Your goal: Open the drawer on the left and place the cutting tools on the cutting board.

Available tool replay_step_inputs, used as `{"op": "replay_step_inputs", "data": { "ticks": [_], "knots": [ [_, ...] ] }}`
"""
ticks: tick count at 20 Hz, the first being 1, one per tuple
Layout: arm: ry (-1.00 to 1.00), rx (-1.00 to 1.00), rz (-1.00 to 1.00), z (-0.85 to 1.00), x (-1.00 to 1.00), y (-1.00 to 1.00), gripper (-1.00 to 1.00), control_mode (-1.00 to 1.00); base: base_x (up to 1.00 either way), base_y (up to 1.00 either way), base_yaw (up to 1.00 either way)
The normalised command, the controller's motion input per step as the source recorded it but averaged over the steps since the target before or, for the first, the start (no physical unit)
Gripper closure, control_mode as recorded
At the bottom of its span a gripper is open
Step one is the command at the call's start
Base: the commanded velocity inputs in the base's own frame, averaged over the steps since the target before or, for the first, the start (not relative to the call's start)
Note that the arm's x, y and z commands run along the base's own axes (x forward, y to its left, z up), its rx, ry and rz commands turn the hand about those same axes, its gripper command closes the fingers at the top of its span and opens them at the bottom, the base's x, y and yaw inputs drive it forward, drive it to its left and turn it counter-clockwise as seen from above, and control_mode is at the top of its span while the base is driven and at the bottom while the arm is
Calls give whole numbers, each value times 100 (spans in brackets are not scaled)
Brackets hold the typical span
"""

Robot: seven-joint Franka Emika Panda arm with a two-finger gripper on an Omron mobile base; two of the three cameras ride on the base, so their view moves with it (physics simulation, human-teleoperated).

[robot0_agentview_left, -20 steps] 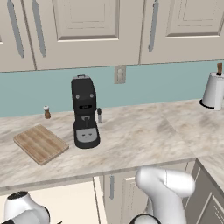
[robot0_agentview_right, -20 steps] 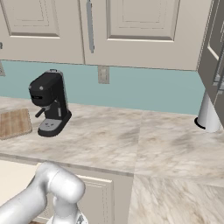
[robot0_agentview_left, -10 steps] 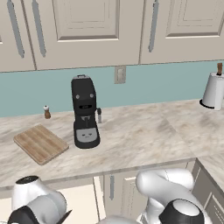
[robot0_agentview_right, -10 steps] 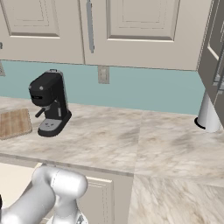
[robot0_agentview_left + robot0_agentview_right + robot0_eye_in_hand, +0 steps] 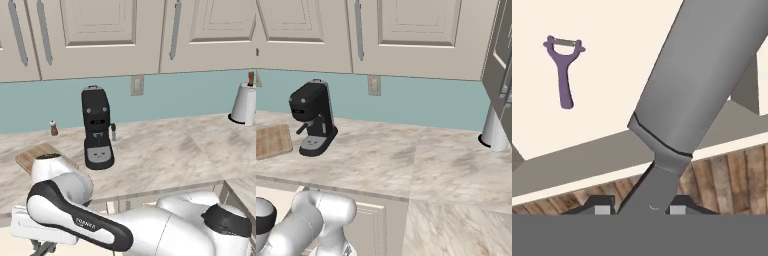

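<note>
The two fingers of my gripper (image 5: 641, 208) look clamped on the long dark grey knife (image 5: 697, 85) above the open cream drawer (image 5: 637, 60), where the purple Y-shaped peeler (image 5: 563, 70) lies; I should hold tight and lift straight up before swinging to the light-brown wooden cutting board (image 5: 36, 153)

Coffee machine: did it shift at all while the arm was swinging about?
No. The coffee machine stands in the same spot as before, below and just left of the wall outlet, right of the cutting board.
</note>
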Motion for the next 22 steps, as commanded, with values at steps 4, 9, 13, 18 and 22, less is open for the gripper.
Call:
{"op": "replay_step_inputs", "data": {
  "ticks": [4, 9, 13, 18, 22],
  "knots": [
    [0, -10, 6, 92, 100, -22, 100, -100, 0, 0, 0],
    [0, -11, 9, 65, 100, -10, 100, -100, 0, 0, 0],
    [0, -15, 13, 17, 100, -5, 100, -100, 0, 0, 0],
    [0, -13, 15, 0, 92, -4, 100, -100, 0, 0, 0],
    [0, -10, 17, -14, 58, 0, 100, -100, 0, 0, 0]
  ]
}}
